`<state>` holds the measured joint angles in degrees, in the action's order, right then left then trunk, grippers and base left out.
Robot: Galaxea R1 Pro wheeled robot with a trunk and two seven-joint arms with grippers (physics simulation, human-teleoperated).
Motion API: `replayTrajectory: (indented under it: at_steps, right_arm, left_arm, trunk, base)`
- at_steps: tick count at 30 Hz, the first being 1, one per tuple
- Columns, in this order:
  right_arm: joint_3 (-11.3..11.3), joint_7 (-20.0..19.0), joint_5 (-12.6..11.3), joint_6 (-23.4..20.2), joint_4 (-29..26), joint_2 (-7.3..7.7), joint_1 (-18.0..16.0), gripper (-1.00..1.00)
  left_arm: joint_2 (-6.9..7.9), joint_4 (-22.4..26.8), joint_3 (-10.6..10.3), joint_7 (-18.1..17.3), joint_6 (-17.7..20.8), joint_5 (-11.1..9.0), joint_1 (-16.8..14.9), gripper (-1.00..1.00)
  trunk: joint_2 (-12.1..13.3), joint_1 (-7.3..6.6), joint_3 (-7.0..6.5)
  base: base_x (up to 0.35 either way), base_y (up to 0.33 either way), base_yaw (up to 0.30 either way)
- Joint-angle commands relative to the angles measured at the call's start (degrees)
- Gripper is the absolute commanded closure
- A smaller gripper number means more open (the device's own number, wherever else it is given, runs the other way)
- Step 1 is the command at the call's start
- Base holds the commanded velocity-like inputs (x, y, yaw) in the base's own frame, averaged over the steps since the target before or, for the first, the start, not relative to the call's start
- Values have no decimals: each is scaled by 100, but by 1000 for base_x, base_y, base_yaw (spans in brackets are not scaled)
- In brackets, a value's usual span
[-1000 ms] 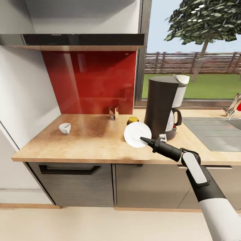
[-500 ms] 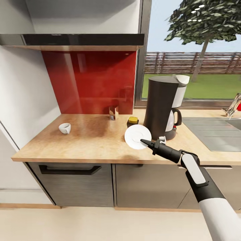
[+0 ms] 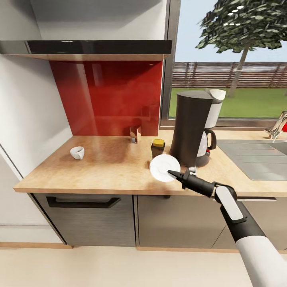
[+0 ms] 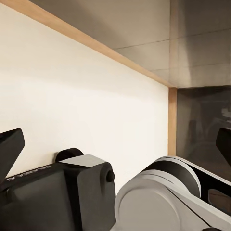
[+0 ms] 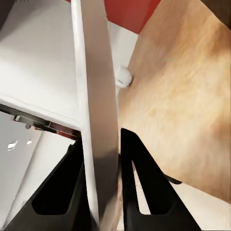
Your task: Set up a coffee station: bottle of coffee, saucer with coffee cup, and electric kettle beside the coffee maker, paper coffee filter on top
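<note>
The right gripper (image 3: 172, 173) pinches the rim of the white saucer (image 3: 164, 168), which stands tilted on edge above the countertop (image 3: 103, 167), just beside the coffee maker (image 3: 190, 126) and in front of the coffee bottle (image 3: 158, 147). The saucer's face needs turning flat before it goes down. The coffee cup (image 3: 77, 152) sits well apart toward the wall. The left gripper's (image 4: 115, 144) fingers are spread wide, holding nothing.

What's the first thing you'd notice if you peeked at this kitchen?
Probably the white saucer, pinched by its edge in the right gripper and held tilted above the wooden countertop, right in front of the tall dark coffee maker. Behind that, the shiny red wall panel jumps out. A little white coffee cup sits alone far over on the counter's left side.
</note>
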<state>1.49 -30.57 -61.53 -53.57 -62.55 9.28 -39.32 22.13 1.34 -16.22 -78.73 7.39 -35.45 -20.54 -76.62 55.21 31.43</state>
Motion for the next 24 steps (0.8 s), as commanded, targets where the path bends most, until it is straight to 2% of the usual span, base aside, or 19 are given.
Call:
replayTrajectory:
  at_steps: [1,4,7,11,12,13,17,21,24]
  right_arm:
    - [4,38,-25,-22,15,3,-5,100]
    - [1,524,-52,-37,42,3,-9,100]
    - [0,797,-51,-47,44,11,-15,100]
    - [0,971,-50,-48,49,8,-44,100]
    - [0,1320,-86,-48,48,0,-67,100]
    - [0,1457,-127,-50,44,-5,-75,100]
    - [0,1798,-316,-55,50,-6,-98,100]
    - [0,1910,-331,-51,57,-5,-118,100]
    - [-1,2196,-336,-49,64,-8,-155,100]
  left_arm:
    - [2,4,-48,-20,60,-49,-2,-100]
    - [2,3,-48,-20,60,-49,-2,-100]
    - [2,1,-48,-20,60,-49,-2,-100]
    - [2,0,-48,-20,60,-49,-2,-100]
    - [2,-1,-48,-22,60,-49,-2,-100]
    - [2,0,-48,-23,60,-49,-2,-100]
    - [2,-2,-55,-28,60,-49,0,-100]
    - [-8,-2,-57,-29,60,-49,5,-100]
    - [-18,-2,-57,-29,60,-49,6,-100]
  trunk:
    - [-3,0,5]
    - [-3,0,5]
    - [-3,0,5]
    - [-3,0,5]
    - [-3,0,5]
    - [-3,0,5]
    - [-3,0,5]
    - [-3,0,5]
    - [-3,0,5]
  base:
    - [0,0,0]
    - [0,0,0]
    - [0,0,0]
    - [0,0,0]
    - [0,0,0]
    - [0,0,0]
    - [0,0,0]
    - [0,0,0]
    - [0,0,0]
